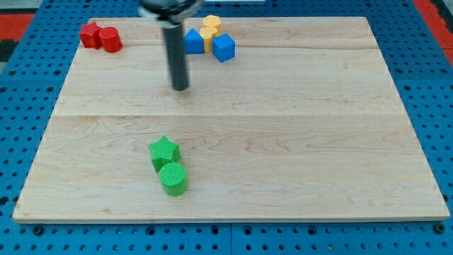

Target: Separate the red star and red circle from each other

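Observation:
A red star (pixel 90 33) and a red circle (pixel 110 40) sit touching each other at the board's top left corner, the star on the left. My tip (pixel 181 88) rests on the wooden board (pixel 283 127) well to the right of and below the red pair, apart from every block. The rod rises from it to the view's top edge.
A blue triangular block (pixel 193 41), a yellow block (pixel 210 29) and a blue cube (pixel 224 47) cluster at the top middle, just right of the rod. A green star (pixel 165 151) and a green circle (pixel 173 178) touch each other at the lower left.

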You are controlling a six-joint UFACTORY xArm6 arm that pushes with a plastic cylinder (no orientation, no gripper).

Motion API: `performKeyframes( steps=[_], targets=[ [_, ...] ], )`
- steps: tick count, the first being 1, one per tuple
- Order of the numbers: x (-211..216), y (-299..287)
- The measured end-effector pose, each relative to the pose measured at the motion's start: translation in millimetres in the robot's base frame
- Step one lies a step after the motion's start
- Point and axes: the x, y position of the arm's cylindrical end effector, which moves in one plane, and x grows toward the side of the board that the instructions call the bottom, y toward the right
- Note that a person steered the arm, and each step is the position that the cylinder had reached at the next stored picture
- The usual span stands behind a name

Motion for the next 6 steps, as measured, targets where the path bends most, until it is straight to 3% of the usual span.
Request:
performKeyframes(
  steps=[2, 4, 5, 6],
  targets=[
    [27.6, -187.4],
    [25.5, -188.6],
    [-5.6, -188.5],
    [-9.4, -188.7]
  ],
)
